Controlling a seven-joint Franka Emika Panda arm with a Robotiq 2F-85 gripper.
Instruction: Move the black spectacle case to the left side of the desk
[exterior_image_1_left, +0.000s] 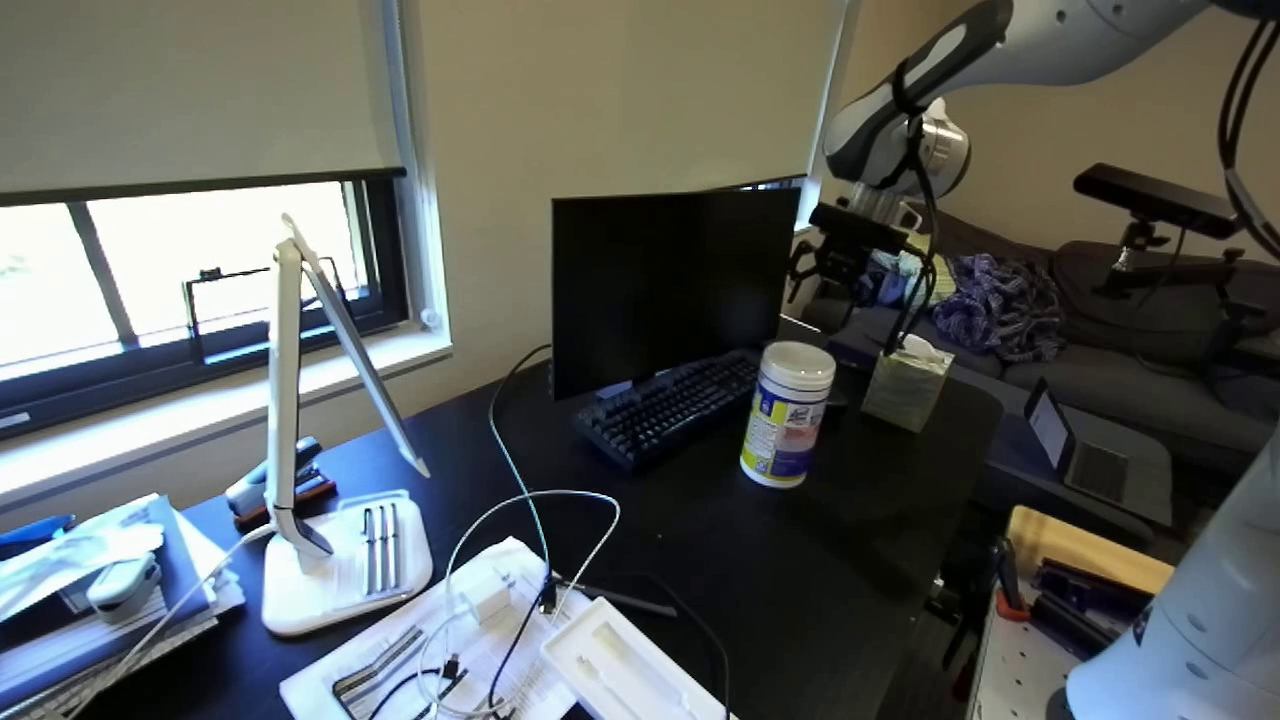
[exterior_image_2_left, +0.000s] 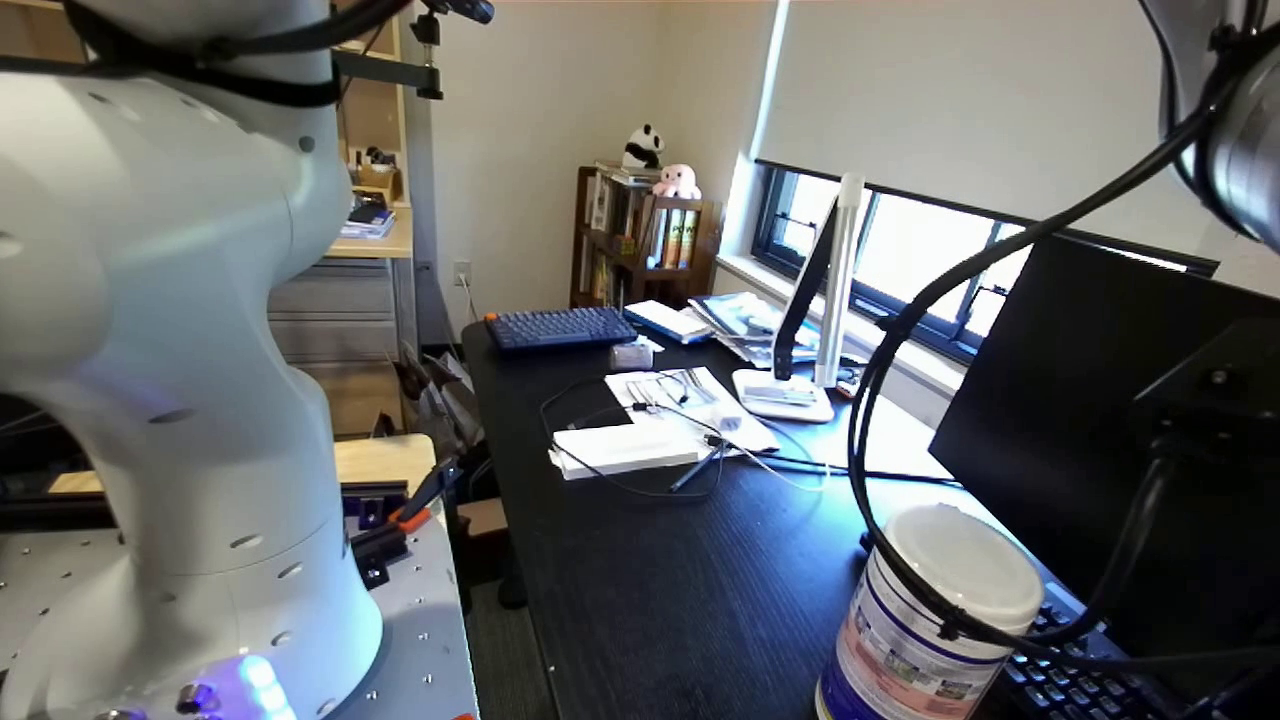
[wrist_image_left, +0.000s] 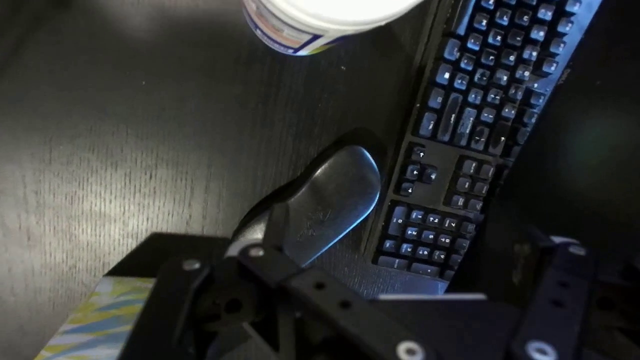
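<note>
The black spectacle case (wrist_image_left: 335, 192) lies on the black desk (wrist_image_left: 125, 165) in the wrist view, between the white canister and the tissue box, beside the keyboard. One gripper finger covers its lower end there. In an exterior view it is mostly or wholly hidden behind the canister. The desk also shows in both exterior views (exterior_image_1_left: 760, 560) (exterior_image_2_left: 650, 590). My gripper (wrist_image_left: 404, 242) is open and empty, its fingers wide apart. In an exterior view my gripper (exterior_image_1_left: 840, 265) hangs well above the desk, near the monitor's right edge. The case is below it, not touched.
The white canister (exterior_image_1_left: 788, 415) stands in front of the keyboard (exterior_image_1_left: 670, 405) and monitor (exterior_image_1_left: 680, 285). A tissue box (exterior_image_1_left: 908, 388) stands at the desk's end. A white lamp (exterior_image_1_left: 345, 560), papers, cables and a white tray (exterior_image_1_left: 630, 665) lie on the far part of the desk.
</note>
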